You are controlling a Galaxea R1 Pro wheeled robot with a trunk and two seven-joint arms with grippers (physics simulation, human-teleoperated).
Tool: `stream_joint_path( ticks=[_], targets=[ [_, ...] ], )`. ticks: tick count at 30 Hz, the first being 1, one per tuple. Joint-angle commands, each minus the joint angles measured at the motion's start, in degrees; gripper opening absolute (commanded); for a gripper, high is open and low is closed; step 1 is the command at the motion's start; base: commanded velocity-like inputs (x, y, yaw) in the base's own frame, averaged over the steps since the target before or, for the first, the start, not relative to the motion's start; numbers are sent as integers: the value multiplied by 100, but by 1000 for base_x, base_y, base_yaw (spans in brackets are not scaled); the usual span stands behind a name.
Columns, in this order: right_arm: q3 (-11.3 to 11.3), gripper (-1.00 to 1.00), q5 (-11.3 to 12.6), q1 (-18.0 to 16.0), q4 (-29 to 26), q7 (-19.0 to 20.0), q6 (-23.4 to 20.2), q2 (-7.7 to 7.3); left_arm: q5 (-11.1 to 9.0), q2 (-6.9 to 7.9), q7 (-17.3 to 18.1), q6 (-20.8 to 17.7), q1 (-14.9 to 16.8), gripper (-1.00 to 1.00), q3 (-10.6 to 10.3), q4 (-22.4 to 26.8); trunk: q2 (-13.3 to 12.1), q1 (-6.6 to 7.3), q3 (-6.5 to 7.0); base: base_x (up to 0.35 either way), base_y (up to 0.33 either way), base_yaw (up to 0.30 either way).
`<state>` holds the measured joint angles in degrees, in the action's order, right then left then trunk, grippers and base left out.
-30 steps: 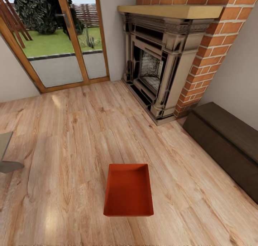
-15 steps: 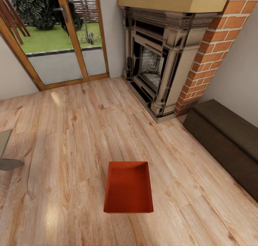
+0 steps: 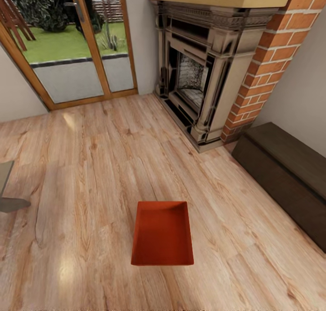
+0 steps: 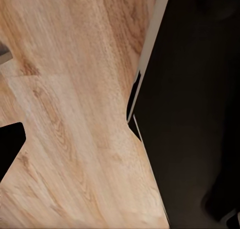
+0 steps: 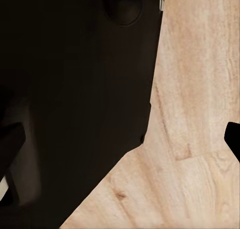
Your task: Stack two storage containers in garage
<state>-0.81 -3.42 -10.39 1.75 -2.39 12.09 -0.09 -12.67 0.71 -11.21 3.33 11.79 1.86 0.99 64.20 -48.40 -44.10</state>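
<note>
Storage container [image 3: 163, 236]: red-orange, lidless, lying on light wood plank floor [image 3: 81, 179], near brick fireplace [image 3: 213, 71]. Still the fetching step, nothing lifted. Fingers' spread: wide open in both wrist views. Container's place relative to fingers unclear. Next: close in, lower both arms, grip opposite walls.

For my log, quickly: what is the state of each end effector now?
Left end effector: open.
Right end effector: open.
</note>
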Motion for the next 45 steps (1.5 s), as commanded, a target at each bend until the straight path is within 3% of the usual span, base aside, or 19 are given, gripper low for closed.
stream_joint_path(
  ticks=[1, 32, 33, 36, 37, 38, 41, 44, 45],
  targets=[
    [-6, 100, -36, -7, 19, -25, 30, 0, -25, -1, -4, 21, 4, 100, 16, -4, 2, 0, -12, 0, 0, 0],
    [-2, 100, -45, -7, -4, -205, -13, -7, -74, -40, -27, 20, 2, 100, 75, 12, 2, 0, -36, 0, 0, 0],
    [61, 100, -5, 60, -745, -431, -797, -179, -75, -5, -27, -30, 6, 100, 71, 277, 2, 0, -36, 0, 0, 0],
    [127, 100, 4, 50, -1160, -470, -1099, -302, -71, 120, -44, -128, 7, 100, 69, 693, 2, 0, -36, 0, 0, 0],
    [155, 100, 4, 42, -1215, -476, -1124, -338, -71, 152, -52, -176, 8, 100, 69, 805, 2, 0, -36, 0, 0, 0],
    [265, 100, 6, -29, -1321, -508, -1167, -435, -72, 274, -71, -391, 21, 100, 69, 1141, 2, 0, -36, 0, 0, 0],
    [476, 100, 9, -331, -1368, -577, -1110, -513, -86, 470, -78, -748, 40, 100, 74, 1512, 2, 0, -36, 0, 0, 0],
    [756, 100, 20, -816, -1332, -644, -895, -576, -99, 620, -83, -1029, 63, 100, 76, 1699, 2, 0, -36, 0, 0, 0],
    [891, 100, 23, -1160, -1318, -706, -785, -622, -102, 664, -88, -1127, 99, 100, 77, 1747, 2, 0, -36, 0, 0, 0]
  ],
)
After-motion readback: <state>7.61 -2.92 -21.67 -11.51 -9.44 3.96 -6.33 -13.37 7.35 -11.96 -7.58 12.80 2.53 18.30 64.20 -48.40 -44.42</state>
